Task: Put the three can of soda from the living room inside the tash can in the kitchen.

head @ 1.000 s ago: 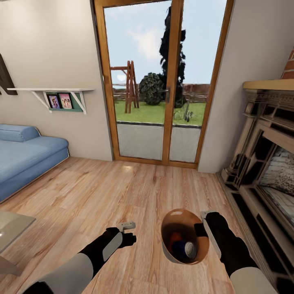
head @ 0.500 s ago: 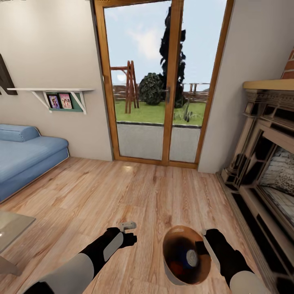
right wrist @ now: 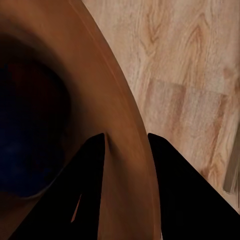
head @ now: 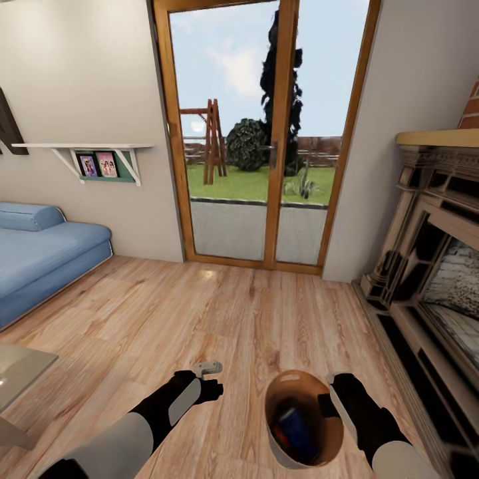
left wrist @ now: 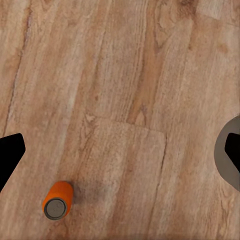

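Right gripper (head: 330, 392) pinches the trash can (head: 286, 452) rim, probably two cans inside; carry it level.

Plank floor (head: 219, 313); glass doors (head: 263, 133) ahead; blue sofa (head: 40, 256); fireplace (head: 432, 266), seemingly brick above.

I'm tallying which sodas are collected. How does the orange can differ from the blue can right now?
The orange can stands on the bare plank floor, out in the open below the left tool; the blue can sits inside the trash can, which the right tool grips by the rim. Orange is fully visible; blue is half lost in shadow. Both are small cylinders.
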You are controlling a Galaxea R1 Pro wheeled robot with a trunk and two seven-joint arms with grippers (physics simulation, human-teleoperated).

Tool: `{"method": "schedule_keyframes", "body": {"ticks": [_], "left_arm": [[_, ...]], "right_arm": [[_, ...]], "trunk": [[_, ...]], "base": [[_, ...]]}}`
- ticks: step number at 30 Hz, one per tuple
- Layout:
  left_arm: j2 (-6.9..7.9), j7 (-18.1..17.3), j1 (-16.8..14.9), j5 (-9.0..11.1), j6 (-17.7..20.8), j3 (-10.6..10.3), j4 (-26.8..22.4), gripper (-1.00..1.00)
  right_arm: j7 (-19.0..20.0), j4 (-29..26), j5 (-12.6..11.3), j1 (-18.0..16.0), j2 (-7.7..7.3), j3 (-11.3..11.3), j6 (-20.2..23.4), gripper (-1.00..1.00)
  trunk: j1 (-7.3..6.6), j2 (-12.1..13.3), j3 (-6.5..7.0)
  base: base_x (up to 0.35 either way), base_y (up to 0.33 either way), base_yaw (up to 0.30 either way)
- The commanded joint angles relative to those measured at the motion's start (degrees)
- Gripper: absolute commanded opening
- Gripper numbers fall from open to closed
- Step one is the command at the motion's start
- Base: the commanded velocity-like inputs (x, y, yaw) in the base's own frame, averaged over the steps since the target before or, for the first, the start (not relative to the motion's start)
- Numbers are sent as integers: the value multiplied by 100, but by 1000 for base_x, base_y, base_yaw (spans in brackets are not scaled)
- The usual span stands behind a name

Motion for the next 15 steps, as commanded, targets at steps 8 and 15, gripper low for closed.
{"method": "schedule_keyframes", "body": {"ticks": [8, 15], "left_arm": [[0, -8, 0, 0, 0, 0, 0, 100], [0, -9, 0, 0, 0, 0, 0, 100]], "right_arm": [[37, -651, -72, -309, -17, -13, 1116, -100], [33, -1366, -75, -399, -50, -32, 1116, -100]], "trunk": [[0, 0, 1], [0, 0, 1]], "base": [[0, 0, 0], [0, 0, 0]]}}
